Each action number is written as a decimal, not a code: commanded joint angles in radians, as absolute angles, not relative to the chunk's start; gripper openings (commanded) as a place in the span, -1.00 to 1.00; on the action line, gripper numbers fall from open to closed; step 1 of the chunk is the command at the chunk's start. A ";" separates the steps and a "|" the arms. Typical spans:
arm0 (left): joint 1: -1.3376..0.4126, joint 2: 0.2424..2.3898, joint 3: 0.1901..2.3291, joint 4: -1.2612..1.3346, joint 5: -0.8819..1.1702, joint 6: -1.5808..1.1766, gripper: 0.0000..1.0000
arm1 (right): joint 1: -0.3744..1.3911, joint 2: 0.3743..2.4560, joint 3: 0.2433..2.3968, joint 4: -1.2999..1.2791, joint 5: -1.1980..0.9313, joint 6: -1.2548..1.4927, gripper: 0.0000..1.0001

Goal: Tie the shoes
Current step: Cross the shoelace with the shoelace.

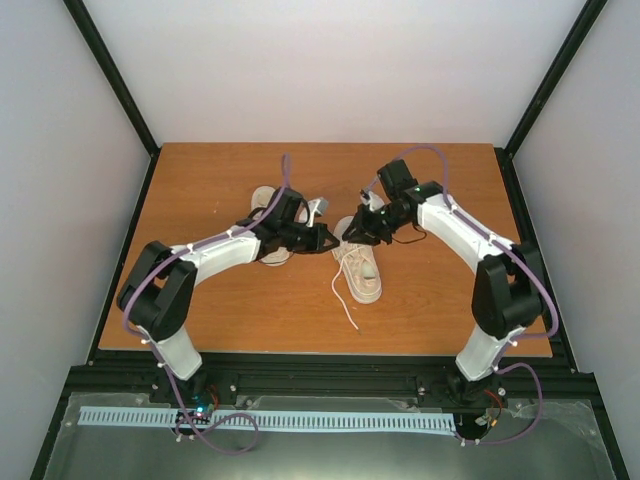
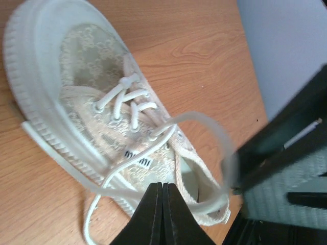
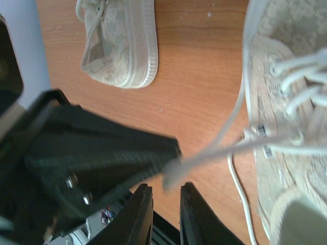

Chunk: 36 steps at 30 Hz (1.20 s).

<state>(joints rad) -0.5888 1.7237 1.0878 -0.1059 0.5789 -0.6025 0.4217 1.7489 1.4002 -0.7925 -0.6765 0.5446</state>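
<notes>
Pinching a lace (image 3: 219, 152) of the near shoe (image 1: 362, 272), left gripper (image 2: 162, 191); right gripper (image 3: 166, 188) slightly parted, empty; other shoe (image 3: 120, 46) under left arm (image 1: 225, 250).

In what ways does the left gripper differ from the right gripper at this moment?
The left gripper is closed tight, seemingly pinching a slack lace; the right gripper shows a narrow gap and holds nothing. In the top view the left gripper reaches the sneaker from the left, the right gripper from the right. Both meet over the same sneaker.
</notes>
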 commanded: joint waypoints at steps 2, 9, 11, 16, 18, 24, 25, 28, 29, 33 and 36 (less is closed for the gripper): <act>-0.562 1.619 1.040 -0.161 0.516 -0.574 -0.99 | 0.430 1.618 1.284 -0.749 -0.643 0.599 -0.57; -0.511 1.526 0.982 -0.293 0.458 -0.554 -0.55 | 0.583 1.478 1.210 -0.796 -0.428 0.568 -0.22; -0.492 1.485 0.953 -0.298 0.462 -0.544 -0.22 | 0.647 1.458 1.190 -0.821 -0.353 0.544 -0.17; -0.486 1.448 0.916 -0.323 0.494 -0.495 0.28 | 0.818 1.496 1.145 -0.851 -0.179 0.519 -0.14; -0.486 1.438 0.894 -0.316 0.503 -0.497 0.41 | 0.873 1.537 1.138 -0.856 -0.115 0.523 -0.18; -0.486 1.382 0.847 -0.291 0.494 -0.521 0.59 | 0.922 1.620 1.148 -0.832 0.033 0.527 -0.23; -0.486 1.378 0.848 -0.297 0.494 -0.518 0.60 | 0.922 1.638 1.152 -0.827 0.042 0.521 -0.23; -0.486 1.367 0.848 -0.312 0.493 -0.509 0.62 | 0.921 1.695 1.167 -0.805 0.052 0.497 -0.28; -0.486 1.362 0.846 -0.315 0.490 -0.508 0.63 | 0.920 1.709 1.170 -0.795 0.056 0.492 -0.29; -0.487 1.345 0.837 -0.318 0.480 -0.513 0.64 | 0.916 1.756 1.177 -0.768 0.053 0.472 -0.33; -0.486 1.345 0.836 -0.323 0.475 -0.515 0.64 | 0.913 1.779 1.171 -0.747 0.046 0.465 -0.37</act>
